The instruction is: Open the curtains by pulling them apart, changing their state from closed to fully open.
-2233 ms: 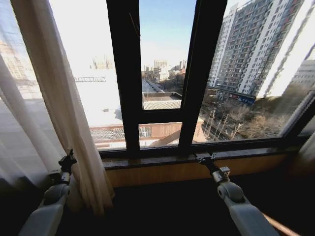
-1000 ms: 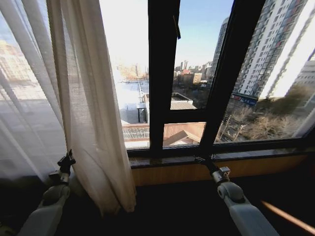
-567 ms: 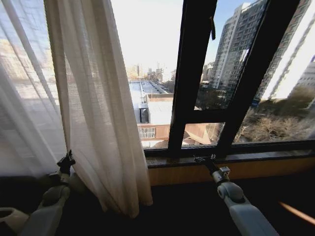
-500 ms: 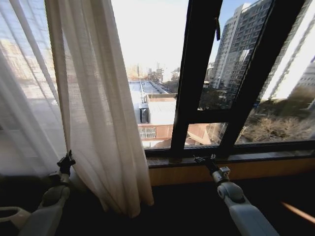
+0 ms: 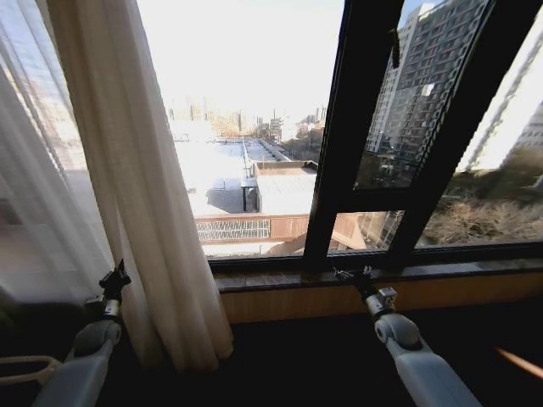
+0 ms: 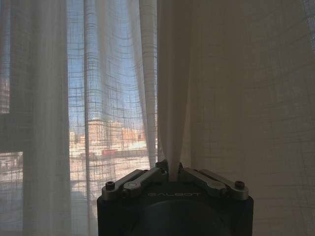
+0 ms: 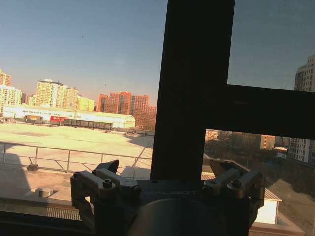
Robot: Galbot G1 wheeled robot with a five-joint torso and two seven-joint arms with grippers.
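Window bared; left gripper (image 6: pixel 172 176) pinches curtains (image 5: pixel 140 212); right gripper (image 5: pixel 349 274) spread.

The curtains (image 5: pixel 127 195) are sheer, loosely woven cloth, matt and pleated. The window frame (image 5: pixel 356 144) looks like dark matt metal; the sill (image 5: pixel 339 292) is smooth brown wood. The left gripper (image 6: pixel 172 178) has brushed-metal links on black matt plastic.

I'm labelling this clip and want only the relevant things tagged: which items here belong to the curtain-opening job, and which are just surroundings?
Part of the job:
- curtains, sheer, bunched at the left
- left gripper, shut on a curtain fold
- right gripper, open, at the sill

Just surroundings:
- window frame
- window sill
- buildings outside
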